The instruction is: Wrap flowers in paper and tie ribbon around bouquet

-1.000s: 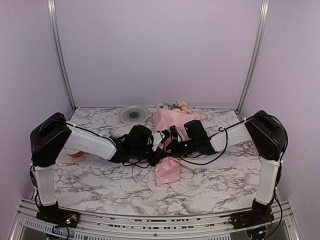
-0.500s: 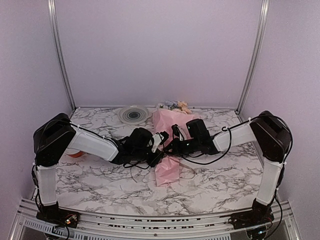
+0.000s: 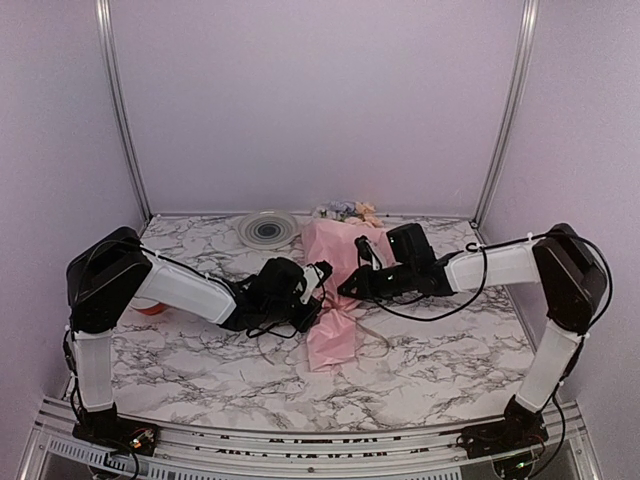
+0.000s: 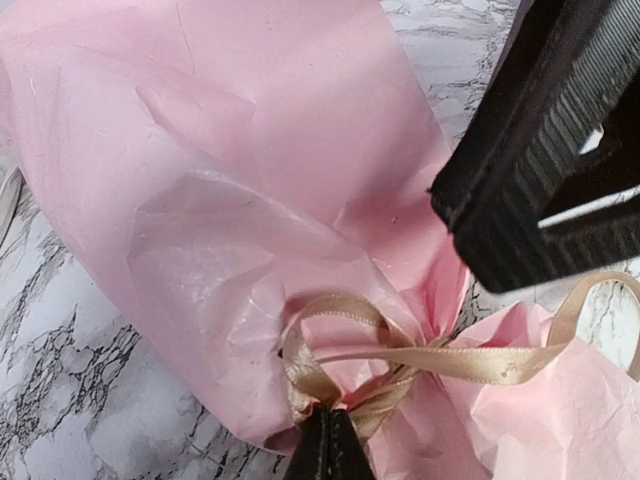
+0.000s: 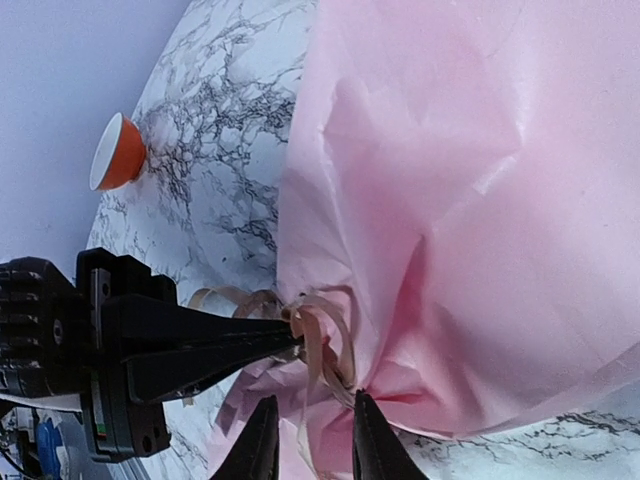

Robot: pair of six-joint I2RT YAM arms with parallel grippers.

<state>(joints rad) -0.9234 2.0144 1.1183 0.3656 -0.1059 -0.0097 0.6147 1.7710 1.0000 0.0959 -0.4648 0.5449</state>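
The bouquet [image 3: 335, 300] lies on the table as a pink paper [image 4: 250, 170] cone, its wide end toward the back wall. Only the blooms of the flowers [image 3: 345, 211] show there. The tan ribbon [image 4: 440, 362] is looped around the pinched neck of the cone. My left gripper [image 4: 328, 445] is shut on the ribbon's loop from the left [image 3: 316, 277]. My right gripper [image 5: 312, 440] stands open just right of the neck [image 3: 352, 283]. A ribbon [image 5: 322, 340] strand hangs loose between its fingers [image 5: 366, 435], which do not pinch it.
A small orange-red cup [image 5: 118, 152] sits at the left, behind my left arm [image 3: 150, 307]. A round grey dish [image 3: 268, 229] lies at the back. Metal posts [image 3: 120, 110] and purple walls enclose the table.
My right gripper has opened and let go at the bouquet's neck, and the right arm has drawn back to the right. The left gripper holds its grip in place.
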